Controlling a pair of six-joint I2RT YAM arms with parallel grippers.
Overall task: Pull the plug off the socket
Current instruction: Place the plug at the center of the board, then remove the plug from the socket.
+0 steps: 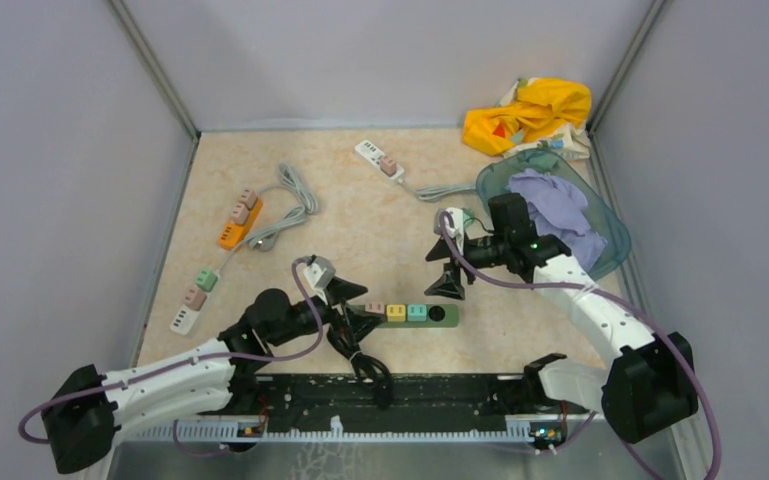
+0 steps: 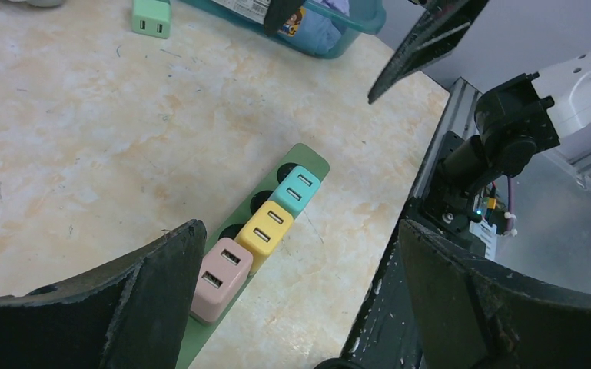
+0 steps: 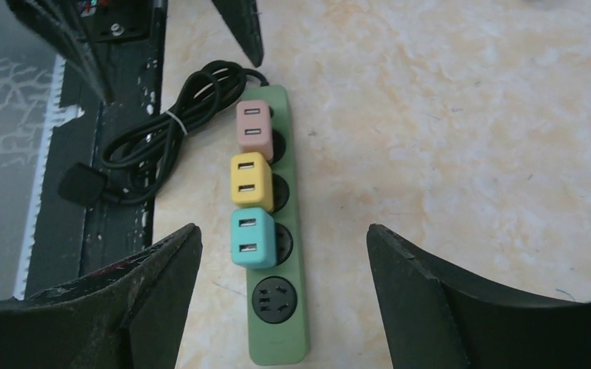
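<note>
- Left gripper (image 1: 350,315) has its jaws spread wide with nothing held. It sits at the pink end of a long sage-green plastic power strip (image 1: 449,316).
- Right gripper (image 1: 448,268) is also spread wide and empty, just behind the strip's other end and not touching it.
- Strip lies flat on the beige marbled tabletop (image 1: 360,220), near its front edge and alongside the black base rail (image 1: 430,395).
- Three boxy plastic plugs sit in a row on the strip: pink cube plug (image 3: 252,129), yellow cube plug (image 3: 251,181), teal cube plug (image 3: 250,237). Each has two slots on top, and all are seated.
- Right wrist view shows the strip from above: round black socket (image 3: 277,298) bare past the teal plug, and a black cord (image 3: 154,142) coiled, tied with a white band and lying over the rail.
- Left wrist view shows the plugs side-on with rounded corners and a matte finish, plus a loose mint-green cube (image 2: 151,15) far up the table.
- Top view shows an orange power strip (image 1: 238,222), a white power strip (image 1: 380,158), a clear teal plastic bin (image 1: 615,240) holding crumpled lilac cloth (image 1: 550,200), and yellow fabric (image 1: 530,112) in the back corner.
</note>
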